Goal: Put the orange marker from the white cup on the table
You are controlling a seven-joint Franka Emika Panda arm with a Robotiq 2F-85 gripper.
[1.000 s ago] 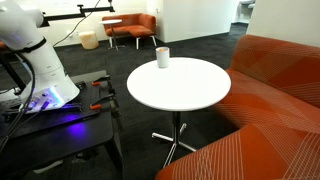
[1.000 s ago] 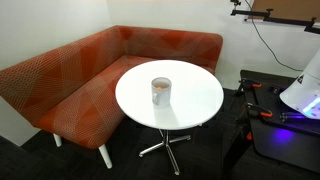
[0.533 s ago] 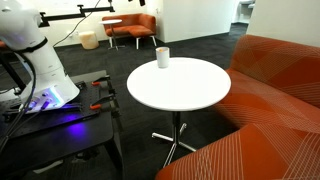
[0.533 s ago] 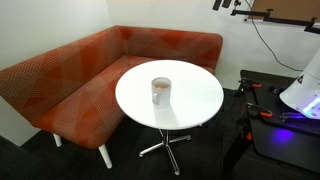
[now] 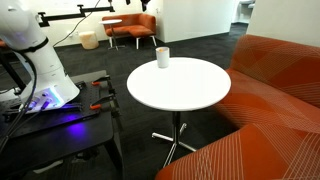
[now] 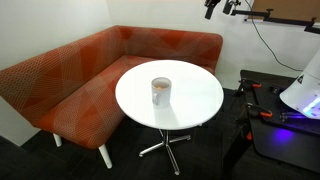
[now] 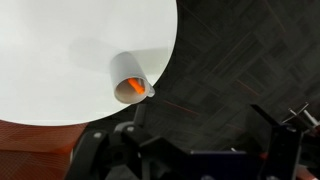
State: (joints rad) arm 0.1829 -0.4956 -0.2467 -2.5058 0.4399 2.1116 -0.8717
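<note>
1. The claw [image 7: 190,140] enters from the bottom of the wrist view. Its two dark fingers are spread far apart and carry nothing, and it hangs over dark carpet [image 7: 250,60], well apart from the cup.
2. The thin orange marker [image 7: 130,93] sits inside the small plain white cylindrical cup [image 7: 130,82], left of centre in the wrist view. Only an orange glimpse shows in the cup's mouth. The cup stands upright near the edge of the round white worktop [image 7: 60,50], and both exterior views show it there too [image 5: 162,57] [image 6: 160,91].
3. The step in hand looks like the approach. A good one brings the cup's mouth to the middle of the gap between the fingers before any descent.
4. Come down vertically so the fingers flank the marker, not the cup wall (the cup looks light and stands close to the rim, so a nudge could tip it off).
5. Pinch the marker high and lift straight up until it clears the mouth. Then lay it on bare worktop, which fills the upper left of the wrist view.
</note>
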